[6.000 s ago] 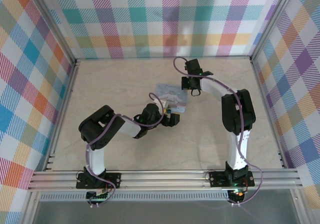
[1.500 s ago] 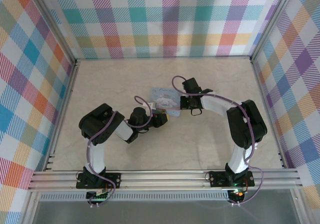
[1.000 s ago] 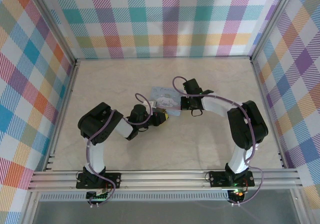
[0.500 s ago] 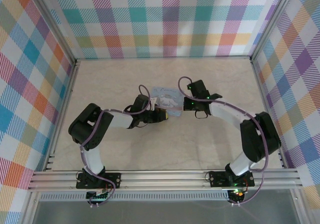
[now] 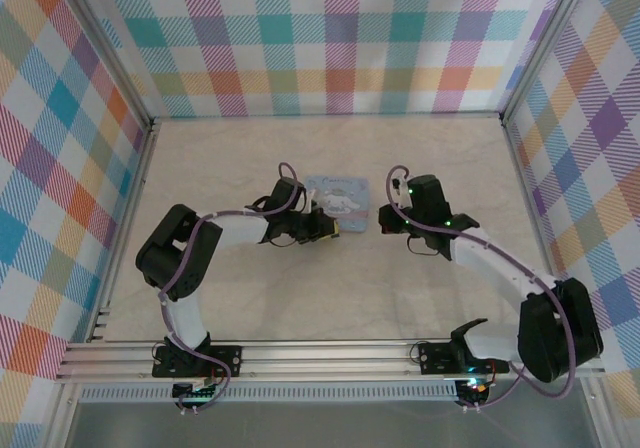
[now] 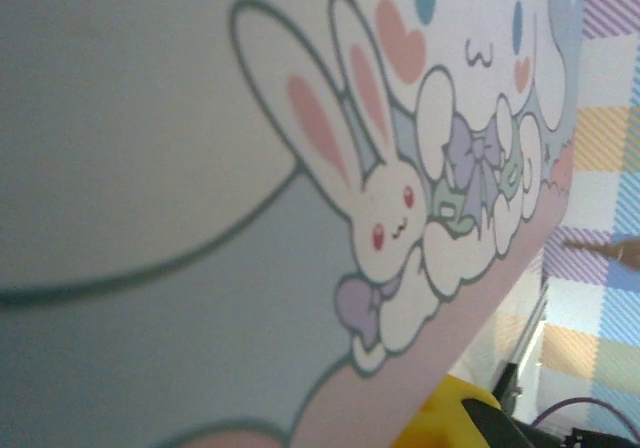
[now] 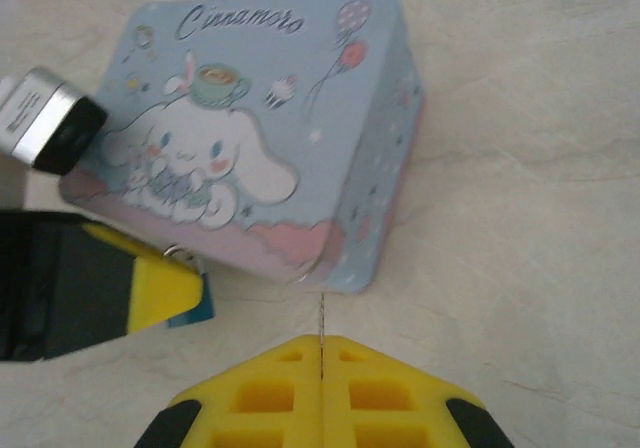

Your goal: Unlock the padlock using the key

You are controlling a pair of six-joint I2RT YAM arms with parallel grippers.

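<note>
The padlock [image 7: 201,307] is a small teal body at the near left corner of the pale blue cartoon box [image 7: 250,118], mostly covered by a yellow finger [image 7: 160,290] of my left gripper [image 5: 328,230], which is shut on it. Its thin shackle ring [image 7: 180,254] sits at the box's lower edge. My right gripper [image 7: 322,343] is shut on the key [image 7: 322,316], a thin sliver seen edge-on that sticks out toward the box's corner, a little short of it. In the top view my right gripper [image 5: 384,220] is just right of the box [image 5: 342,196].
The left wrist view looks at the box's printed lid [image 6: 200,218] from very close, with a yellow fingertip [image 6: 450,420] at the bottom. Plaid walls [image 5: 330,38] enclose the beige table [image 5: 250,288]. An aluminium rail [image 5: 330,353] runs along the near edge.
The right arm has swung out to the right and its gripper has backed off to the box's right side. The left gripper and the box are still in about the same place.
</note>
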